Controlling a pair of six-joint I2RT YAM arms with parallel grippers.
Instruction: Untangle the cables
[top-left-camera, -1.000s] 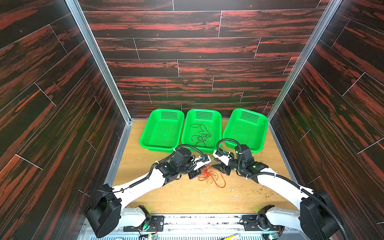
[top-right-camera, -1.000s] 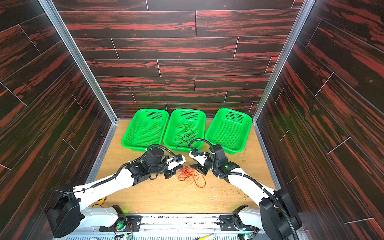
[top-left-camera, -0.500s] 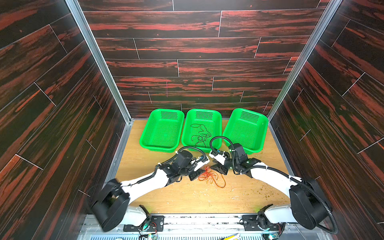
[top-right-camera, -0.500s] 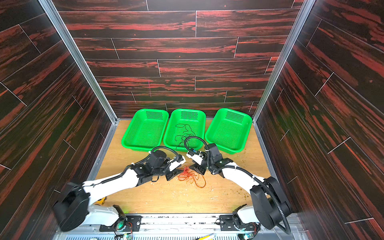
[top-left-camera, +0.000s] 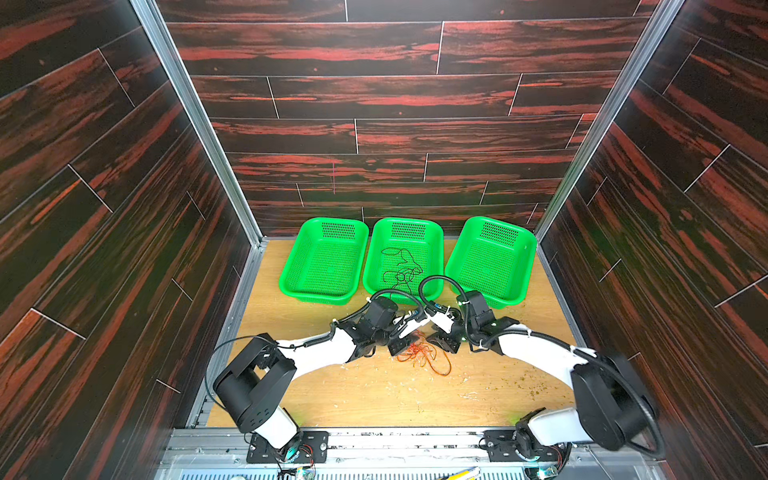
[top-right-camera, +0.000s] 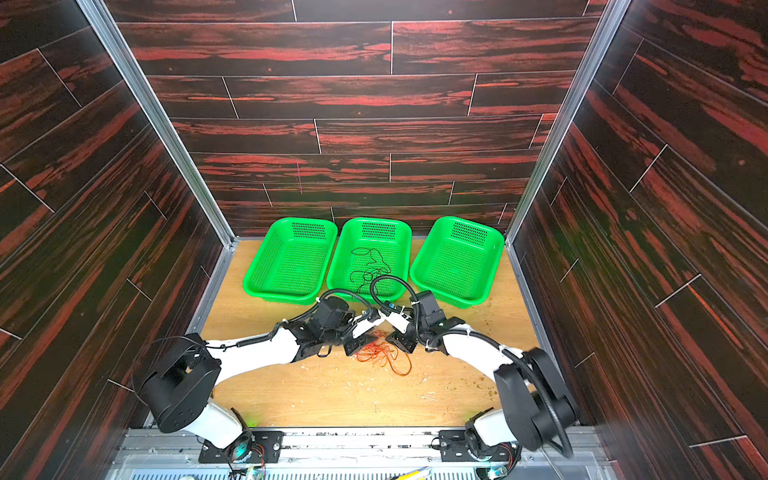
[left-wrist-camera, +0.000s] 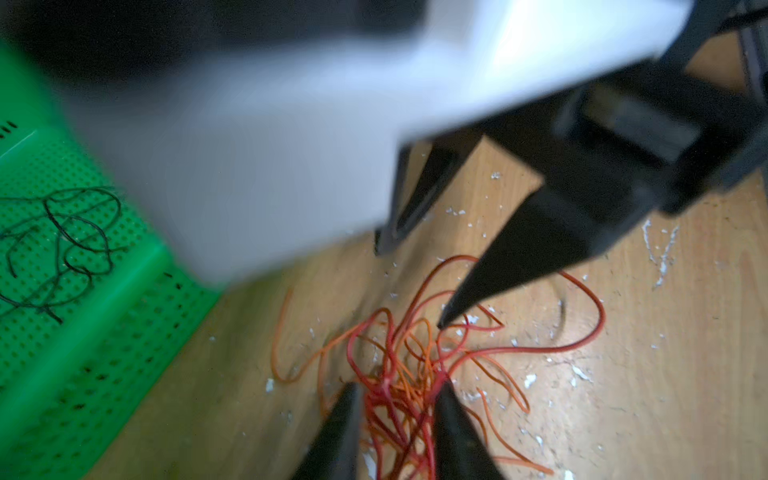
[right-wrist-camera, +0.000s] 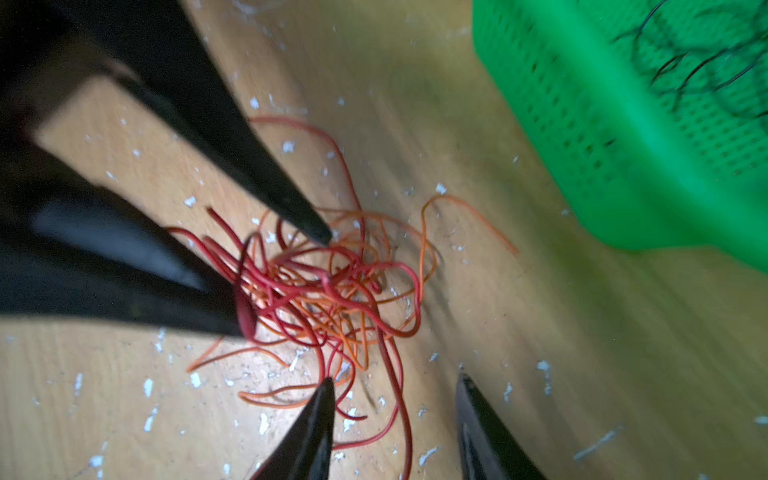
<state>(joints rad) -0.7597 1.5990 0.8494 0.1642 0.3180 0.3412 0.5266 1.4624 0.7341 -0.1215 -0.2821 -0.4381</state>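
Note:
A red cable and an orange cable lie knotted in one tangle (top-left-camera: 420, 354) (top-right-camera: 380, 353) on the wooden table. The black cable (top-left-camera: 401, 266) (top-right-camera: 370, 266) lies apart in the middle green basket (top-left-camera: 434, 249). My left gripper (left-wrist-camera: 397, 388) (top-left-camera: 402, 341) hovers over the tangle, jaws a little apart above a bunch of red and orange strands (left-wrist-camera: 395, 399), not pinched. My right gripper (right-wrist-camera: 395, 382) (top-left-camera: 437, 343) faces it from the other side, open. One red strand (right-wrist-camera: 397, 374) runs between its fingertips (right-wrist-camera: 326, 388).
Two more green baskets stand at the back beside the middle one, one to its left (top-left-camera: 299, 257) and one to its right (top-left-camera: 523, 266). White crumbs (right-wrist-camera: 193, 378) litter the table around the tangle. Dark panelled walls close in the cell on three sides.
Both grippers have dropped lower and drawn closer over the tangle. The left jaws, shut a second ago, have parted and now hang over the strands. The tangle has stayed in place.

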